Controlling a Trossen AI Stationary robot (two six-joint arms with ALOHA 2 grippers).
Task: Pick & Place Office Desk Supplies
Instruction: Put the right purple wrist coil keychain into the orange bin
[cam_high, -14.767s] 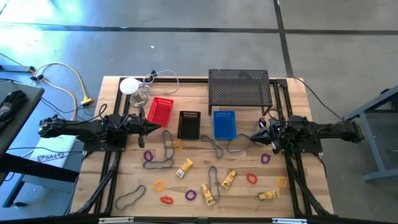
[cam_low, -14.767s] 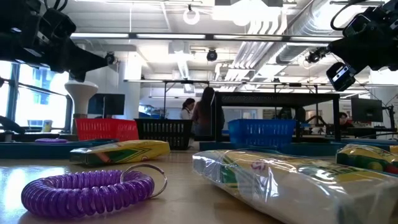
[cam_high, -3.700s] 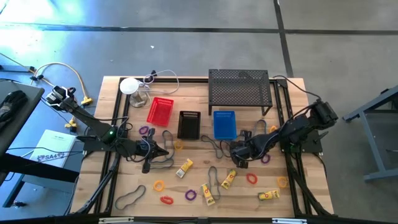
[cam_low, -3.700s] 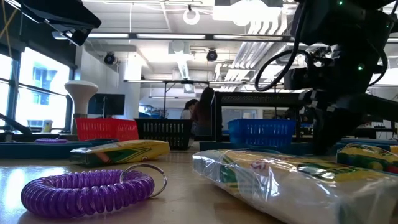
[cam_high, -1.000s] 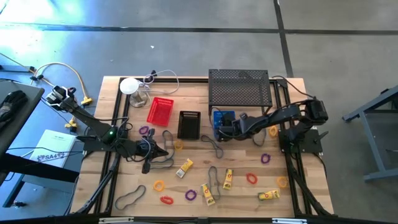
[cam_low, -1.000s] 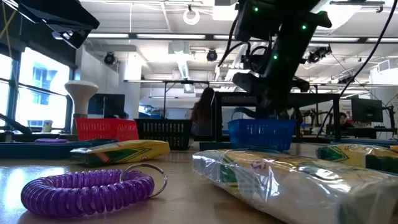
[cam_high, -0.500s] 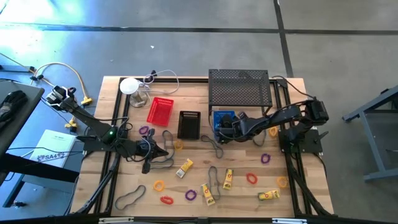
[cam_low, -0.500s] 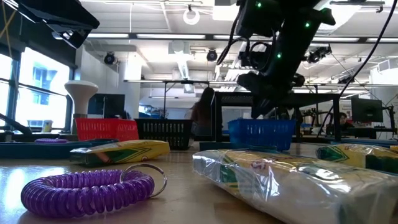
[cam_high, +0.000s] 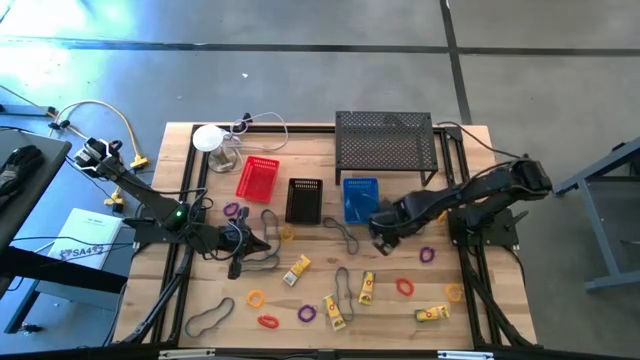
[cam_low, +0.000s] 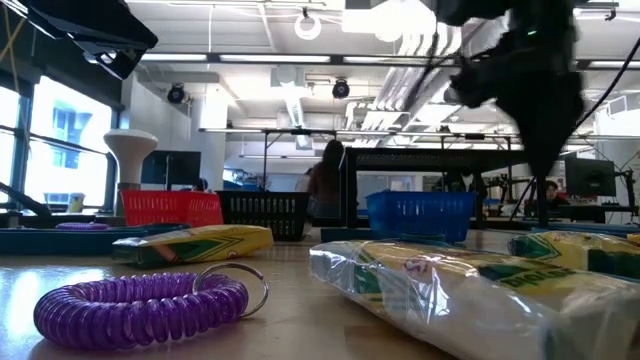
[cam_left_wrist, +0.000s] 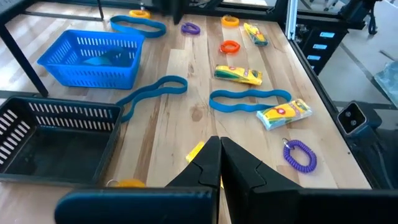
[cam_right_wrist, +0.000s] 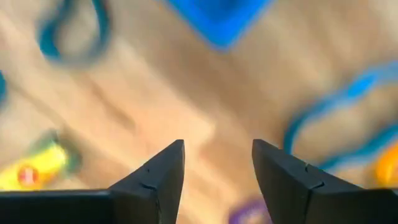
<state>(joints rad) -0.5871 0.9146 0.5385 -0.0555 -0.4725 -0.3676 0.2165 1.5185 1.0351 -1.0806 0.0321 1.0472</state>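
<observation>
Showing illegible print: yellow packets (cam_low: 470, 285).

A: From the table's centre, what blocks the far side?

B: At twelve o'clock three small plastic baskets, red (cam_high: 256, 178), black (cam_high: 304, 200) and blue (cam_high: 361, 199), stand in a row; the black wire-mesh shelf (cam_high: 386, 140) rises at one o'clock.

A: And nearer?

B: Bare wood (cam_high: 316, 258) lies between the scattered yellow packets (cam_high: 296, 269) and dark rubber-band loops (cam_high: 342, 283) toward six. The left arm's closed gripper (cam_high: 262, 244) sits at nine; the right arm's parted gripper (cam_high: 381, 239) at three.

Blue basket (cam_high: 361, 200) contents unclear; right wrist view blurred.
</observation>
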